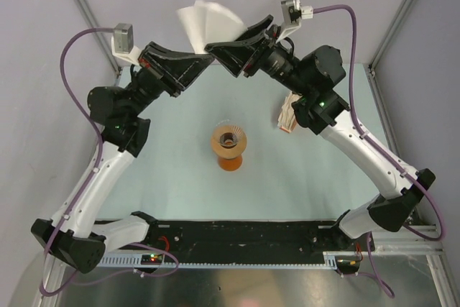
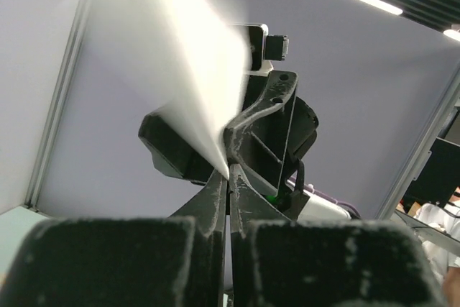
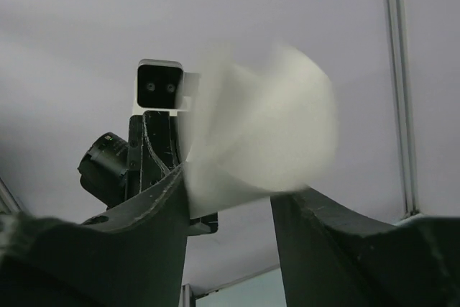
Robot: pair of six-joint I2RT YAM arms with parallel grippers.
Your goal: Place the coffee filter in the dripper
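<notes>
Top external: thin white paper coffee filter [image 1: 207, 23] was pinched by the closed left hand [image 1: 203, 59] over the desk's [image 1: 165, 149] far edge; the right hand [image 1: 226, 54] stood parted around it.

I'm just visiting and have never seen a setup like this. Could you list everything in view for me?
coffee filter: one, white, raised at the far side, between the two grippers
dripper: one, tan-brown, mid-table, on the orange vessel
orange vessel: one, orange, under the dripper
stack of filters: one, tan and white, right of the dripper, partly hidden by the right arm
table: one, pale green
left gripper: one, black, shut on the coffee filter
right gripper: one, black, jaws apart around the filter
</notes>
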